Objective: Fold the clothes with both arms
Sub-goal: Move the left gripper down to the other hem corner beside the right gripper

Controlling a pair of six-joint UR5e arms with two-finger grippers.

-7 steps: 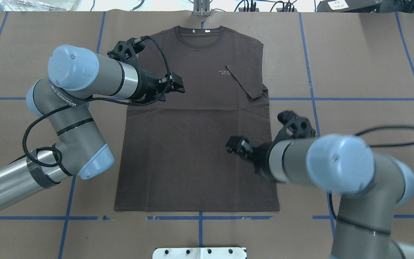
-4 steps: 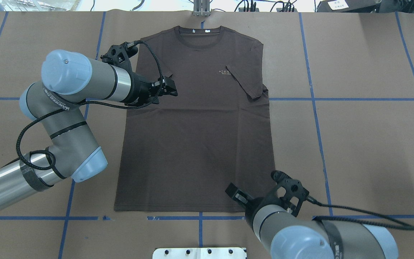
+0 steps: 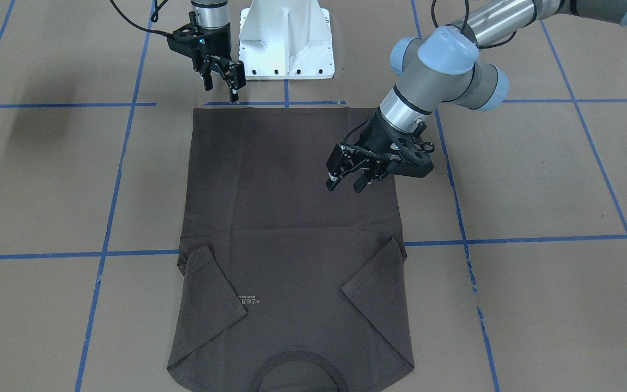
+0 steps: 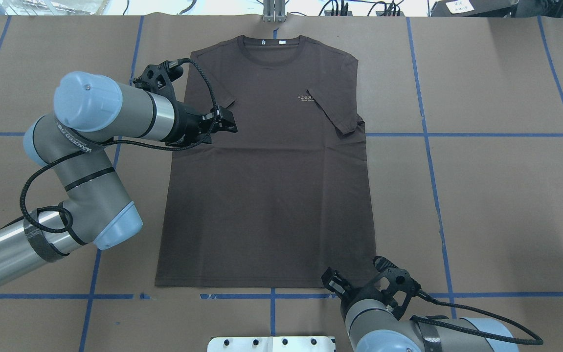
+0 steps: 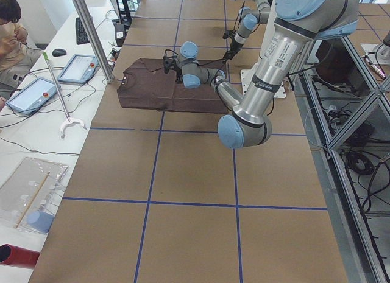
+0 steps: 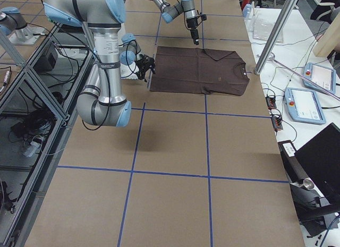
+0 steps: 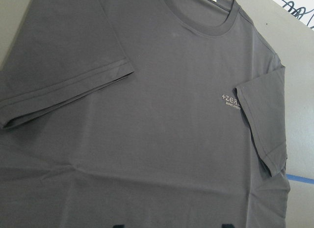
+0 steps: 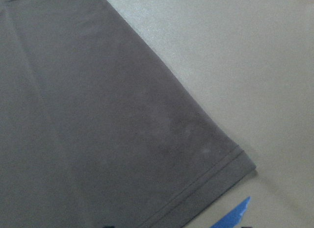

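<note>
The dark brown T-shirt (image 4: 266, 195) lies flat, face up, collar at the far edge and both sleeves folded inward onto the chest; it also shows in the front view (image 3: 291, 218). My left gripper (image 4: 230, 124) is open and empty, hovering above the shirt just below its folded left sleeve; in the front view (image 3: 344, 186) its jaws stand apart. My right gripper (image 4: 335, 282) is open and empty, above the hem's right corner near the robot base, also seen in the front view (image 3: 219, 92). The right wrist view shows that hem corner (image 8: 216, 174).
The white pedestal base (image 4: 271, 343) sits just behind the hem. Blue tape lines (image 4: 482, 135) grid the brown table. A metal post (image 4: 274, 10) stands past the collar. Tablets (image 5: 76, 69) and an operator (image 5: 9, 21) are on a side table.
My right gripper swung from above the shirt's right middle back to the hem's right corner near the base. My left gripper drew slightly left. The shirt has not moved.
</note>
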